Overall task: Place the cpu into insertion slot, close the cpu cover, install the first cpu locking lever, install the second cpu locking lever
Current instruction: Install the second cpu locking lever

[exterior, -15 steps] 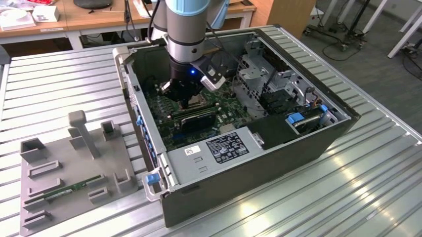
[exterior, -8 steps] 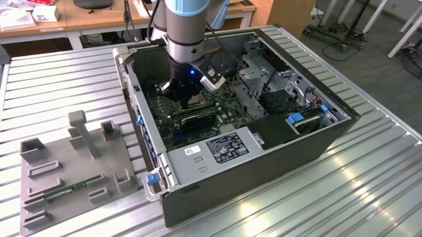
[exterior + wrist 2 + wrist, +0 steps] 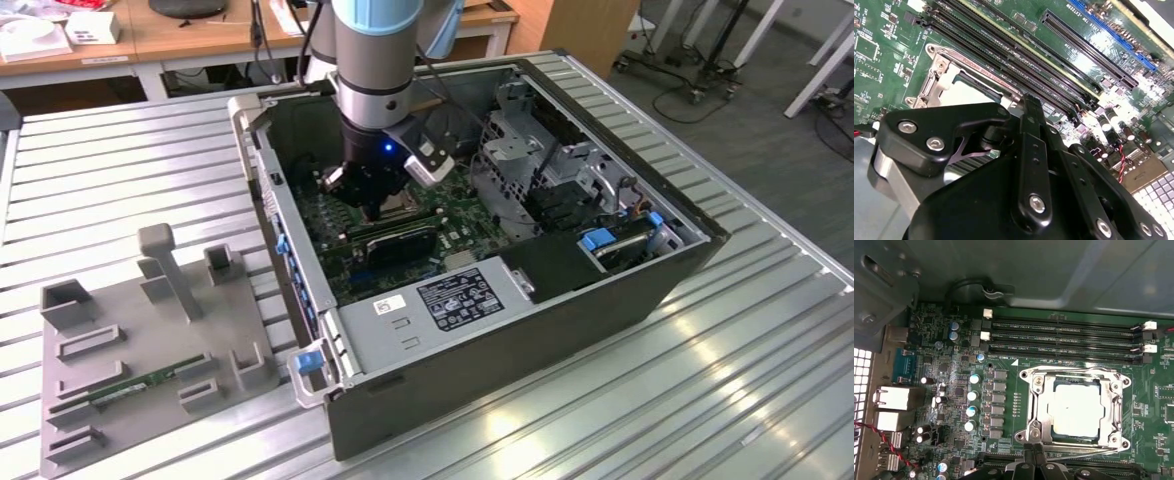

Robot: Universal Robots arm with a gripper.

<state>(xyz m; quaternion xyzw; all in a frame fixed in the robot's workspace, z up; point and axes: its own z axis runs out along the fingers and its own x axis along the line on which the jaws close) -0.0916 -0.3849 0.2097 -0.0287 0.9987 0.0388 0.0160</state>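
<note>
Motherboard (image 3: 1004, 405); gripper (image 3: 1035, 452).

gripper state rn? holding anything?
Gripper: shut, holding nothing. It sits low inside the case at the edge of the insertion slot, where the cpu already lies under the cpu cover.

Green motherboard (image 3: 1004, 440) under my black claw (image 3: 1035, 460); pale silver cpu (image 3: 1076, 410) in silver-grey cpu cover (image 3: 1114, 405) just ahead (black memory slots (image 3: 1064, 337) beyond).
</note>
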